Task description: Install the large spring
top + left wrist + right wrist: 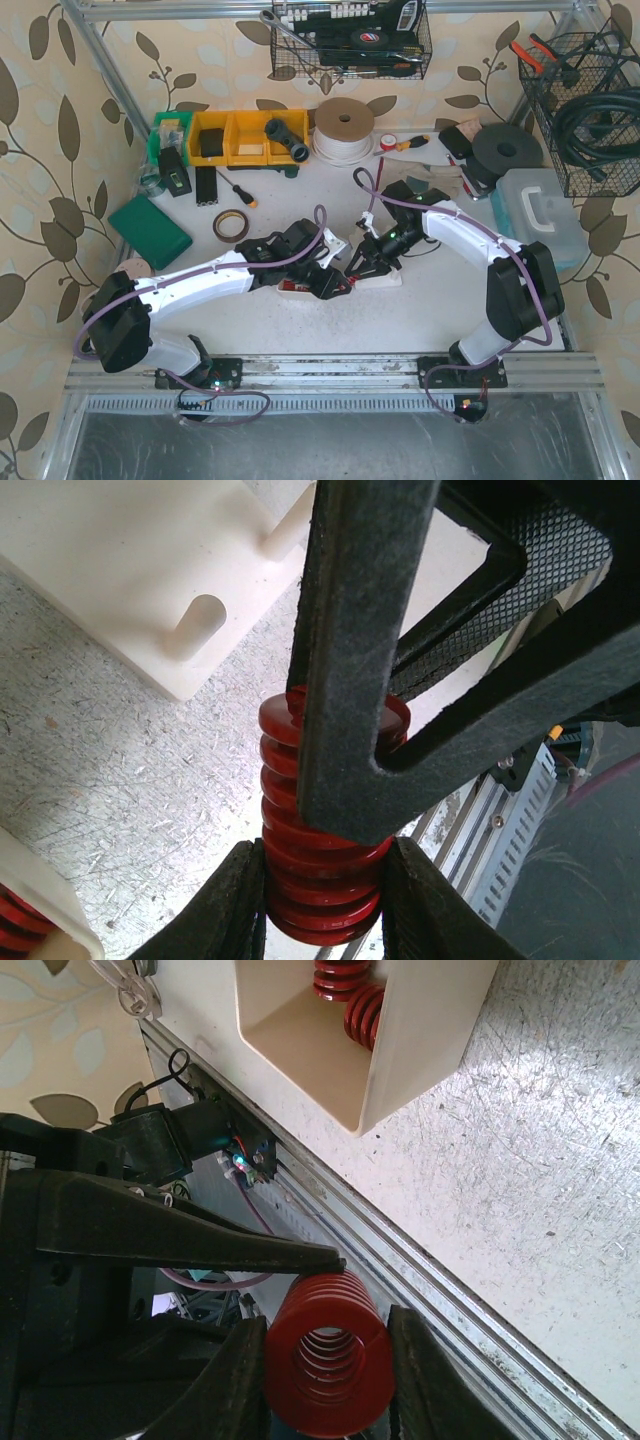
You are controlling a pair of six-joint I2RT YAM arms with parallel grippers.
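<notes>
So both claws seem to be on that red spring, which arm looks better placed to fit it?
Probably the right. Both grippers clamp the red spring, but the right gripper hangs beside the white fixture, while the left gripper sits nearer the spring box.

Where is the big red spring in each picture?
Top external: not visible, hidden where the left gripper and right gripper meet.
Left wrist: big red spring at bottom centre, upright.
Right wrist: bottom centre, seen end-on.
Shared landmark: cream box of spare springs.
</notes>
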